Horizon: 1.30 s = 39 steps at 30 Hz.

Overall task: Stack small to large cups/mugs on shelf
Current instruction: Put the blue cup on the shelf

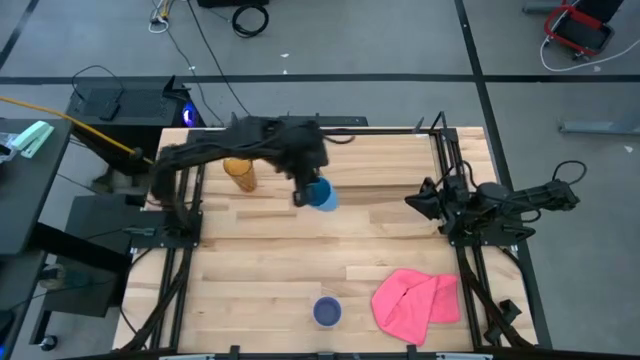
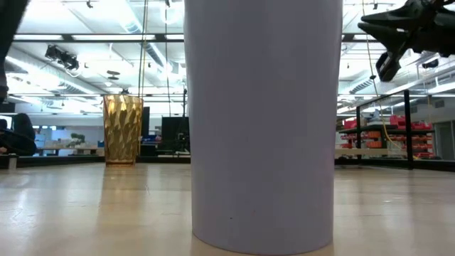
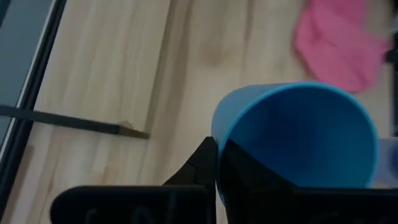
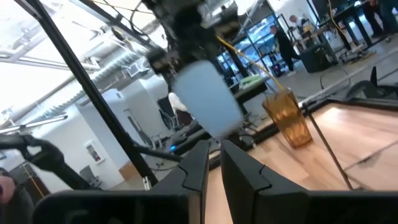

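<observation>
Left gripper (image 1: 304,190) out over mid-table on a long-reaching dark arm, black fingers (image 3: 202,165) pinched tight on the rim of the short bright blue plastic cup (image 1: 322,194), held in the air. Right gripper (image 1: 415,201) parked at the right edge, arm folded, jaws only narrowly apart, holding nothing.

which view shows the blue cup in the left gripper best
The left wrist view: the blue cup is large right of centre, its open mouth visible, the left gripper pinching its rim. The high view shows it small beside the arm. The right wrist view shows its side, pale and blurred. The low view does not show it.
</observation>
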Each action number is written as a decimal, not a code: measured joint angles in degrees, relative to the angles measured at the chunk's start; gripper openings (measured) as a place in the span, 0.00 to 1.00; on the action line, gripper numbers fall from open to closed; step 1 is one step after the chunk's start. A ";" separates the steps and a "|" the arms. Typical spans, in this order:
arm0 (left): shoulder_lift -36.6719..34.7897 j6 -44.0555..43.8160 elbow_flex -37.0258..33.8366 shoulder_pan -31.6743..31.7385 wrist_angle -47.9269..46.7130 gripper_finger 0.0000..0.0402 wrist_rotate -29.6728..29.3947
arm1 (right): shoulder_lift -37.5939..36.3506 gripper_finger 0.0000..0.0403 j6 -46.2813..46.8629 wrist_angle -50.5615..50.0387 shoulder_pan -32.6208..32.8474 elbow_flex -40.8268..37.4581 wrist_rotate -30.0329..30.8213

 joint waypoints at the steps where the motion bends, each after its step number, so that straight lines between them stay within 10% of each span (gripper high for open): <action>1: 1.97 0.63 1.09 0.38 0.06 0.04 0.00 | 0.00 0.12 -0.01 -0.11 -0.02 0.39 0.01; 14: 22.25 8.20 11.73 1.10 1.32 0.04 2.09 | 0.00 0.12 -0.01 -3.86 -0.01 2.27 -0.01; 39: 29.42 9.78 11.14 1.44 4.89 0.04 2.92 | 0.11 0.12 0.01 -6.07 0.00 2.27 -0.10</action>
